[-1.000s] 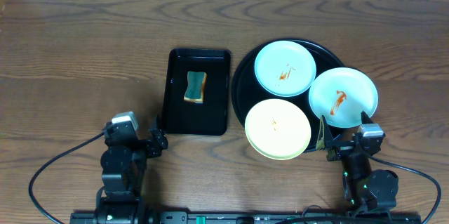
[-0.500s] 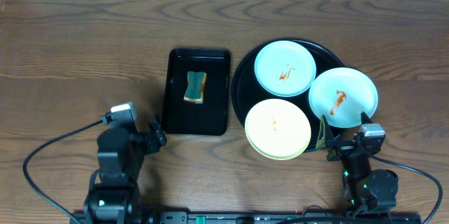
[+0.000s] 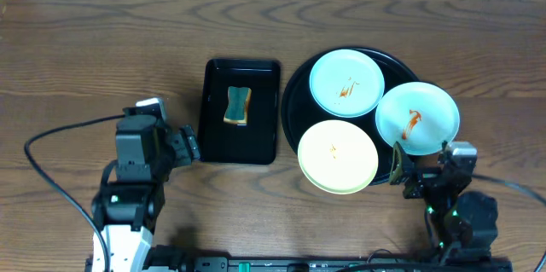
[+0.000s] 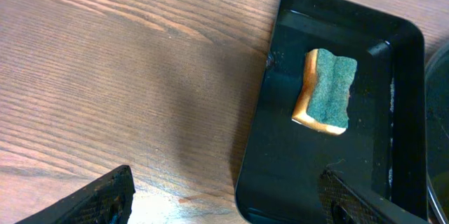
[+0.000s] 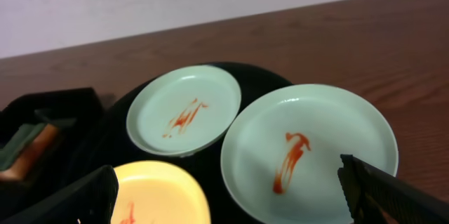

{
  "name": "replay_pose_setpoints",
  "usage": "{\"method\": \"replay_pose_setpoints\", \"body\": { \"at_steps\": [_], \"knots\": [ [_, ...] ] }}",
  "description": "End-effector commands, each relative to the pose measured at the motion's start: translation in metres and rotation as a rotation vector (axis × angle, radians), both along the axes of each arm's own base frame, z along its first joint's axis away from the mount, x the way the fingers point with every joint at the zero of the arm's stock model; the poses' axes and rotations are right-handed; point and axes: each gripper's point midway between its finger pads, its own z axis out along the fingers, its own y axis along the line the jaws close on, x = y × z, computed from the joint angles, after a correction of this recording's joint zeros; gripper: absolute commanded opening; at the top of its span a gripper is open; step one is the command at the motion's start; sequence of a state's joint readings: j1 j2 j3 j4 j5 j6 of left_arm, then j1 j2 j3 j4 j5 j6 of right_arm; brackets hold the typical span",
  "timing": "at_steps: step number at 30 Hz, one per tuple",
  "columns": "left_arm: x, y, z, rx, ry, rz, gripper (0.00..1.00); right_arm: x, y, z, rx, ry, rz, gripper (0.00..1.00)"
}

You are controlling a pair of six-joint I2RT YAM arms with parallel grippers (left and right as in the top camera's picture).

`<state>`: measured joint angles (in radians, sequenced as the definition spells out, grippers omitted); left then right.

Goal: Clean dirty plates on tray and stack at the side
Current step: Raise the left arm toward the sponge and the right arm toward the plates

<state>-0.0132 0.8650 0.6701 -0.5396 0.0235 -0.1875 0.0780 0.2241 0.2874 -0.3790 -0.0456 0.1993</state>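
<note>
Left gripper [image 3: 191, 146] advancing toward glossy rectangular tray [image 3: 258, 127], jaws apart; right gripper [image 3: 408, 177], also apart, edging toward round smeared plates [image 3: 345, 82].

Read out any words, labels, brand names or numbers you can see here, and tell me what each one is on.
None: no view shows any readable text.
The far mint plate, right mint plate and yellow plate carry only orange-red sauce smears, no writing.
The round black tray, rectangular black tray and sponge are unmarked.
</note>
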Motion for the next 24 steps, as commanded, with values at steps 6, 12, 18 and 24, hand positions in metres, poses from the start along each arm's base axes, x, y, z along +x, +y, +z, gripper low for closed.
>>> {"method": "replay_pose_setpoints", "body": {
  "at_steps": [6,12,18,24],
  "knots": [
    [0.009,-0.007,0.009,-0.043,0.07,-0.022,0.84,0.012,0.019,0.022,0.034,0.177,0.088,0.99],
    [0.014,-0.008,0.012,-0.044,0.099,-0.022,0.84,0.021,0.024,0.025,0.04,0.309,0.107,0.99],
    [0.01,-0.008,0.007,-0.044,0.131,-0.022,0.84,0.025,0.025,0.011,0.037,0.442,0.106,0.99],
    [0.01,-0.007,0.008,-0.044,0.13,-0.02,0.84,0.024,0.031,0.003,0.056,0.485,0.137,0.99]
  ]
}}
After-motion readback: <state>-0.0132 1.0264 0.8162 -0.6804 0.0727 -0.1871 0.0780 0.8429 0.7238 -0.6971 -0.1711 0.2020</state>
